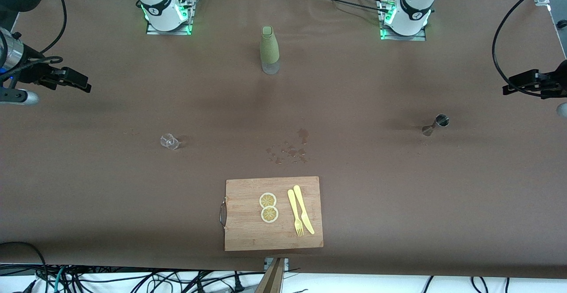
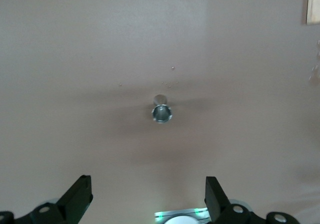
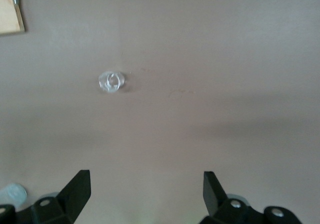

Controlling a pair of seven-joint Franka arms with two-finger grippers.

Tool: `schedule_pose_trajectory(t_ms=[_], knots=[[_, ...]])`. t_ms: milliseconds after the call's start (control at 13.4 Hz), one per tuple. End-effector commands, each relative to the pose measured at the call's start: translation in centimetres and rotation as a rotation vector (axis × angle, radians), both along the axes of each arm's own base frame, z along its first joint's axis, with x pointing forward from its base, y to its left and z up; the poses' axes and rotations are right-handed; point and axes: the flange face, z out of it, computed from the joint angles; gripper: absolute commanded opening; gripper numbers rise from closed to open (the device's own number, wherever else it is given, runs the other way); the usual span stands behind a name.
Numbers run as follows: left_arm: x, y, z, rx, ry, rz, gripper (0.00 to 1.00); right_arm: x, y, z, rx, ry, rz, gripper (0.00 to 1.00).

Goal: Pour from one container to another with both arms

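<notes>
A small clear glass [image 1: 169, 141] stands on the brown table toward the right arm's end, and it shows in the right wrist view [image 3: 111, 81]. A metal jigger [image 1: 436, 124] sits toward the left arm's end, its open mouth showing in the left wrist view [image 2: 161, 112]. A green bottle [image 1: 269, 49] with a clear base stands upright between the two arm bases. My right gripper [image 1: 85, 85] [image 3: 146, 180] hangs open and empty above the table, well apart from the glass. My left gripper [image 1: 507, 89] [image 2: 148, 184] is open and empty too, high above the table, off to the side of the jigger.
A wooden cutting board [image 1: 248, 231] lies near the front edge, carrying two lemon slices [image 1: 268, 207], a yellow fork [image 1: 294, 213] and a yellow knife [image 1: 303, 209]. Wet spots [image 1: 288, 151] mark the cloth just farther back than the board. Cables hang near both grippers.
</notes>
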Motion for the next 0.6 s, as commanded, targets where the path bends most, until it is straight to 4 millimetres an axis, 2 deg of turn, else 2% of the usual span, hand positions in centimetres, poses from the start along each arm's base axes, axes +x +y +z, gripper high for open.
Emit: schedule_pose_trajectory(t_ms=[0,224,299,373,448,522], knots=[[-1.0,4.5,-0.8,-0.022,0.018,-0.129,1.00,0.0,0.2,-1.1,0.059,0.045,0.095,1.00],[-2.3,12.5,-4.1,-0.210,-0.007,-0.303,1.00,0.8,-2.1,-3.1,0.220,0.037,0.274,1.00],[-3.0,15.5,-6.6,-0.327,-0.046,-0.354,1.00,1.1,-2.6,-3.8,0.244,0.035,0.338,1.00],[-3.8,18.7,-10.0,-0.441,-0.094,-0.382,1.00,1.4,-3.0,-4.8,0.259,0.038,0.394,1.00],[-4.9,21.2,-13.5,-0.541,-0.141,-0.407,1.00,2.0,-3.3,-5.7,0.278,0.031,0.449,1.00],[-6.0,22.6,-16.0,-0.611,-0.188,-0.441,1.00,2.5,-3.7,-6.3,0.323,0.012,0.494,1.00]])
